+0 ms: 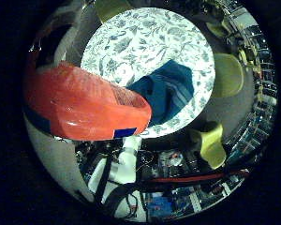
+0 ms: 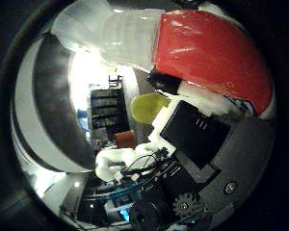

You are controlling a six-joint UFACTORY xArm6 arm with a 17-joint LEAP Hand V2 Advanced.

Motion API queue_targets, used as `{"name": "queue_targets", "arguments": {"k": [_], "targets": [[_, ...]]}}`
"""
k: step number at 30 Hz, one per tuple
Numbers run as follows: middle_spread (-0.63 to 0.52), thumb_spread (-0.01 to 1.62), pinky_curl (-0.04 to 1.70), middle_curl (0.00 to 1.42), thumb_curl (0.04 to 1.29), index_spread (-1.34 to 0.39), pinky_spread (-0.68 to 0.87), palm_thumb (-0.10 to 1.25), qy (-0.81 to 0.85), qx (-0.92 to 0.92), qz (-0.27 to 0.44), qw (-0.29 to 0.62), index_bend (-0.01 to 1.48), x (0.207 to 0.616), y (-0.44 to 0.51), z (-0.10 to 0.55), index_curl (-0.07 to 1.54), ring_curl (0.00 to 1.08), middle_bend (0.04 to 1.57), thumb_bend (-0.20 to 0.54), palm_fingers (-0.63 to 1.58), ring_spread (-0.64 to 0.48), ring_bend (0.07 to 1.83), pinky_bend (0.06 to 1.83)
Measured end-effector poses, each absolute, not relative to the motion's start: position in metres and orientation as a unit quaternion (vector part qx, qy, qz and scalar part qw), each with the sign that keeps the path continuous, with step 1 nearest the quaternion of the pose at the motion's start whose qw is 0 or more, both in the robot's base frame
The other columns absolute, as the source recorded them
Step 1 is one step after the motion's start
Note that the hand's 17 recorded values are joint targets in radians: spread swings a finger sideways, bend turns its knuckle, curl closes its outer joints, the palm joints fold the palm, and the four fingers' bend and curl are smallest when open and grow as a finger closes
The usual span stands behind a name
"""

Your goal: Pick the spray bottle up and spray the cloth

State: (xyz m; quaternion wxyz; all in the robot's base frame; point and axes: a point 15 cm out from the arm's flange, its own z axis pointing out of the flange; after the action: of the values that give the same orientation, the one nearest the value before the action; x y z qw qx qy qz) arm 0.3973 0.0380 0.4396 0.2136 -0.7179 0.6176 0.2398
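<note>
The spray bottle has a red body with a blue label and fills much of the little finger side view, close to the palm. In the thumb side view its red body runs into a clear white upper part. My hand shows white and black fingers curled against the bottle and holds it in the air. The blue cloth lies crumpled on the round table with a patterned top, well below the bottle.
Yellow-green chairs stand around the table. Shelves and cluttered room furniture lie beyond the hand.
</note>
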Motion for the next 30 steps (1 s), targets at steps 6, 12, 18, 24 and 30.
{"name": "queue_targets", "arguments": {"k": [6, 12, 18, 24, 30], "targets": [[-0.08, 1.16, 1.39, 0.65, 0.5, -0.21, -0.19, 1.1, 0.613, -0.691, 0.246, 0.293, 1.17, 0.396, 0.063, 0.39, 0.83, 0.84, 1.41, -0.008, 1.13, -0.23, 1.33, 1.03], [-0.08, 1.15, 1.39, 0.65, 0.52, -0.21, -0.19, 1.09, 0.585, -0.684, 0.261, 0.349, 1.17, 0.389, 0.092, 0.344, 0.83, 0.84, 1.41, -0.011, 1.13, -0.23, 1.33, 1.03], [-0.08, 1.15, 1.39, 0.65, 0.53, -0.21, -0.19, 1.09, 0.534, -0.701, 0.254, 0.398, 1.17, 0.391, 0.107, 0.317, 0.83, 0.84, 1.41, -0.011, 1.13, -0.23, 1.33, 1.03], [-0.08, 1.15, 1.39, 0.65, 0.54, -0.2, -0.19, 1.09, 0.513, -0.7, 0.257, 0.425, 1.17, 0.401, 0.124, 0.29, 0.82, 0.84, 1.41, -0.011, 1.13, -0.23, 1.33, 1.03], [-0.08, 1.14, 1.39, 0.65, 0.56, -0.2, -0.19, 1.09, 0.499, -0.702, 0.268, 0.433, 1.18, 0.406, 0.132, 0.269, 0.82, 0.85, 1.41, -0.011, 1.13, -0.23, 1.33, 1.03]]}}
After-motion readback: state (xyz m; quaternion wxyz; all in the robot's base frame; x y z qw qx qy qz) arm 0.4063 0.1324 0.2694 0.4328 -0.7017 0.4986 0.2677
